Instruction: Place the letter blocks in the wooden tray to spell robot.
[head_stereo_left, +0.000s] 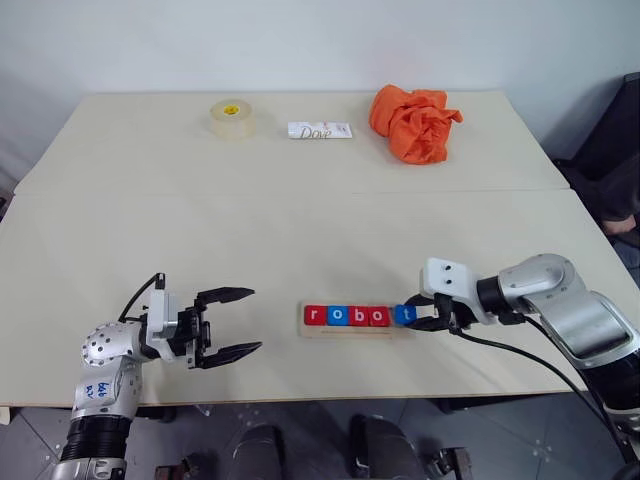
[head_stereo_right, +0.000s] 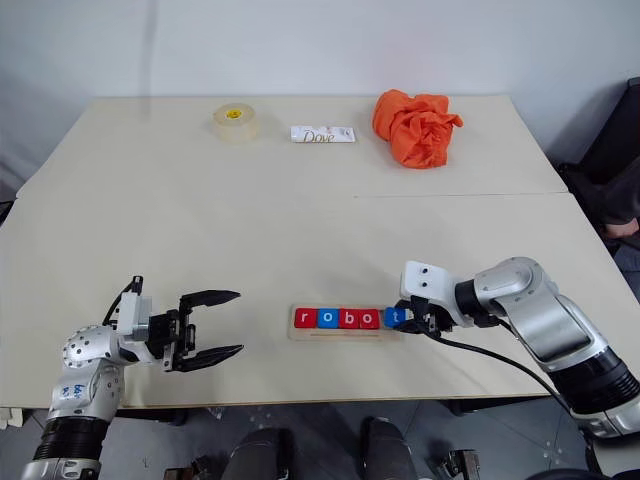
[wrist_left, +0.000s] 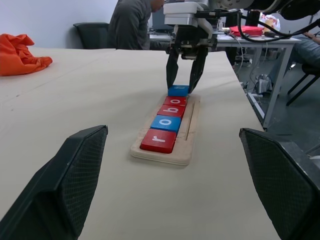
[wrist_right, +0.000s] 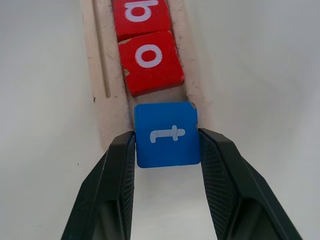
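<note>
Blue t block (wrist_right: 167, 134) sits clamped between right pincer (wrist_right: 167, 150) fingers.

Your left gripper (head_stereo_left: 229, 323) hovers near-left with fingers spread; your right gripper (wrist_right: 167, 150) pinches the blue t block (wrist_right: 167, 134).

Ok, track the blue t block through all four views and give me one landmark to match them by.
Left eye view: the blue t block sits at the wooden tray's right end, between the right gripper's fingers.
Right eye view: same spot, right of the red o.
Left wrist view: farthest tile in the row, under the gripper.
Right wrist view: centre, clamped between both fingers.
Shared landmark: the tray's row of tiles.
</note>
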